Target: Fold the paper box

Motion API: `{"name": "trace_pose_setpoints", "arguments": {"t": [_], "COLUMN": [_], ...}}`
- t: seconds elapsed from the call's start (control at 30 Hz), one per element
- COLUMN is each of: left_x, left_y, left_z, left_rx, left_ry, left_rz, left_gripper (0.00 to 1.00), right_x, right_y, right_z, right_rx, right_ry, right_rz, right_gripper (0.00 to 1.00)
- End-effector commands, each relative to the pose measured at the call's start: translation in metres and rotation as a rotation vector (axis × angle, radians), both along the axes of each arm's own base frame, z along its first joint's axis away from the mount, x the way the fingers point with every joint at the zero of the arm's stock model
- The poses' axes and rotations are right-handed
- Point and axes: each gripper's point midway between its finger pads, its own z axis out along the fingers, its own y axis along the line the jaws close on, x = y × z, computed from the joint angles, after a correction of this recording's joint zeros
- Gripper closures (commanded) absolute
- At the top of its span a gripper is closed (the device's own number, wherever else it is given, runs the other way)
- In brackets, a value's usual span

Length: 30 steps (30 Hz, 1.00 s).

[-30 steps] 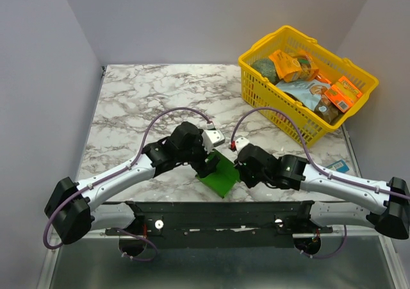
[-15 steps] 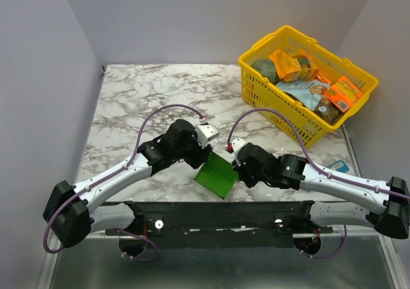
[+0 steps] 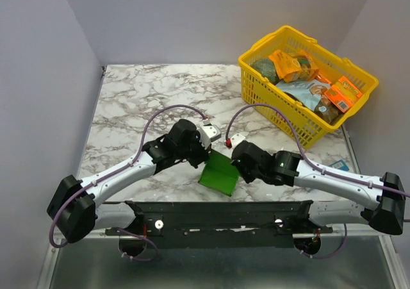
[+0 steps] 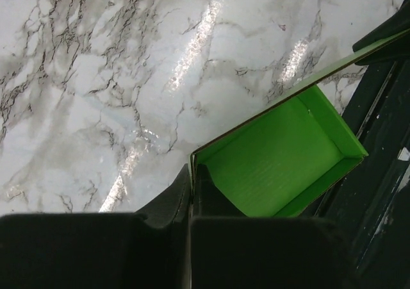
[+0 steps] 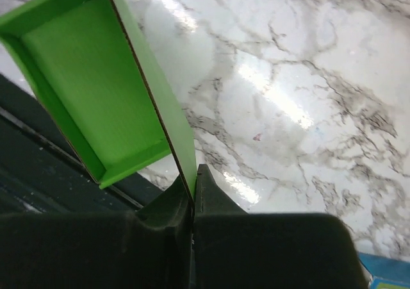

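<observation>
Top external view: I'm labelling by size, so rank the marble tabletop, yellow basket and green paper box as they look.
1. marble tabletop
2. yellow basket
3. paper box, clearly the smallest

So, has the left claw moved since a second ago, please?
Yes. The left claw has drawn slightly away from the black base rail, and it now pinches a wall of the paper box.

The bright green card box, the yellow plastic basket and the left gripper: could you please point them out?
Bright green card box (image 3: 219, 172), top external view, its broad face.
Yellow plastic basket (image 3: 272, 100), top external view, near lattice wall.
Left gripper (image 4: 192, 177), left wrist view, between its closed fingertips.
</observation>
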Motion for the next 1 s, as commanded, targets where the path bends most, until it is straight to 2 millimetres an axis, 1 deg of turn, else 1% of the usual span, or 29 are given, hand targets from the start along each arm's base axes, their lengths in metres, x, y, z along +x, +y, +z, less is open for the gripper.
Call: {"name": "trace_pose_setpoints", "arguments": {"t": [0.0, 0.03, 0.07, 0.1, 0.13, 0.17, 0.2, 0.23, 0.27, 0.3, 0.33, 0.37, 0.4, 0.43, 0.47, 0.5, 0.53, 0.57, 0.6, 0.63, 0.67, 0.7, 0.73, 0.77, 0.8, 0.83, 0.87, 0.93, 0.97], "left_x": [0.012, 0.017, 0.019, 0.025, 0.035, 0.038, 0.043, 0.051, 0.055, 0.060, 0.062, 0.066, 0.070, 0.070, 0.072, 0.074, 0.073, 0.072, 0.075, 0.071, 0.070, 0.069, 0.066, 0.065, 0.065, 0.064, 0.064, 0.064, 0.064], "left_y": [-0.008, -0.011, -0.013, -0.014, -0.010, -0.011, -0.012, -0.005, -0.005, -0.007, -0.005, -0.004, -0.005, -0.002, -0.002, -0.004, 0.001, 0.003, 0.003, 0.008, 0.009, 0.007, 0.009, 0.009, 0.007, 0.007, 0.007, 0.005, 0.006], "left_z": [-0.005, -0.005, -0.004, -0.004, -0.007, -0.008, -0.007, -0.014, -0.014, -0.011, -0.016, -0.017, -0.016, -0.023, -0.025, -0.025, -0.035, -0.040, -0.040, -0.051, -0.055, -0.055, -0.061, -0.062, -0.061, -0.059, -0.059, -0.057, -0.058], "left_rx": [-0.022, -0.031, -0.036, -0.041, -0.023, -0.033, -0.048, -0.028, -0.031, -0.048, -0.035, -0.027, -0.017, 0.012, 0.024, 0.018, 0.056, 0.070, 0.061, 0.092, 0.095, 0.086, 0.095, 0.094, 0.083, 0.074, 0.074, 0.067, 0.069], "left_ry": [0.051, 0.072, 0.077, 0.071, 0.049, 0.061, 0.053, 0.032, 0.018, -0.004, -0.023, -0.049, -0.098, -0.115, -0.140, -0.169, -0.192, -0.201, -0.224, -0.232, -0.239, -0.251, -0.250, -0.255, -0.260, -0.262, -0.264, -0.261, -0.260], "left_rz": [0.108, 0.150, 0.180, 0.222, 0.293, 0.346, 0.378, 0.448, 0.474, 0.492, 0.505, 0.513, 0.492, 0.483, 0.463, 0.448, 0.426, 0.419, 0.417, 0.393, 0.377, 0.359, 0.344, 0.336, 0.328, 0.323, 0.326, 0.321, 0.321], "left_gripper": [1.00, 1.00, 1.00, 1.00, 1.00, 1.00, 1.00, 1.00, 1.00, 1.00, 1.00, 1.00, 1.00, 1.00, 1.00, 1.00, 1.00, 1.00, 1.00, 1.00, 1.00, 1.00, 1.00, 1.00, 1.00, 1.00, 1.00, 1.00, 1.00], "right_x": [0.031, 0.035, 0.044, 0.049, 0.054, 0.061, 0.068, 0.073, 0.078, 0.083, 0.088, 0.092, 0.097, 0.100, 0.103, 0.106, 0.109, 0.110, 0.111, 0.115, 0.111, 0.113, 0.118, 0.113, 0.111, 0.115, 0.108, 0.112, 0.110], "right_y": [-0.002, 0.000, 0.001, 0.003, 0.006, 0.005, 0.012, 0.016, 0.017, 0.025, 0.028, 0.030, 0.033, 0.033, 0.031, 0.030, 0.024, 0.021, 0.019, 0.012, 0.009, 0.008, 0.000, 0.007, 0.009, 0.004, 0.010, 0.002, 0.004], "right_z": [0.021, 0.022, 0.030, 0.032, 0.028, 0.033, 0.039, 0.036, 0.036, 0.040, 0.040, 0.035, 0.035, 0.035, 0.032, 0.030, 0.027, 0.024, 0.025, 0.023, 0.015, 0.021, 0.021, 0.017, 0.009, 0.016, 0.011, 0.006, 0.003], "right_rx": [-0.003, 0.006, 0.011, 0.015, 0.002, -0.004, 0.016, 0.001, -0.009, 0.014, 0.003, -0.022, -0.025, -0.050, -0.071, -0.080, -0.096, -0.099, -0.081, -0.073, -0.056, 0.000, 0.032, 0.087, 0.129, 0.170, 0.203, 0.208, 0.229], "right_ry": [-0.128, -0.134, -0.172, -0.190, -0.194, -0.231, -0.250, -0.258, -0.280, -0.293, -0.306, -0.316, -0.326, -0.342, -0.353, -0.354, -0.352, -0.341, -0.337, -0.324, -0.287, -0.277, -0.258, -0.200, -0.176, -0.177, -0.136, -0.121, -0.092], "right_rz": [-0.178, -0.213, -0.256, -0.280, -0.308, -0.344, -0.363, -0.368, -0.384, -0.386, -0.375, -0.372, -0.373, -0.358, -0.362, -0.361, -0.370, -0.374, -0.381, -0.400, -0.391, -0.394, -0.411, -0.364, -0.327, -0.297, -0.248, -0.246, -0.229], "right_gripper": [0.91, 0.91, 0.91, 0.91, 0.91, 0.91, 0.91, 0.91, 0.91, 0.90, 0.89, 0.89, 0.88, 0.87, 0.84, 0.74, 0.67, 0.60, 0.51, 0.47, 0.42, 0.35, 0.33, 0.30, 0.28, 0.27, 0.27, 0.28, 0.28]}}
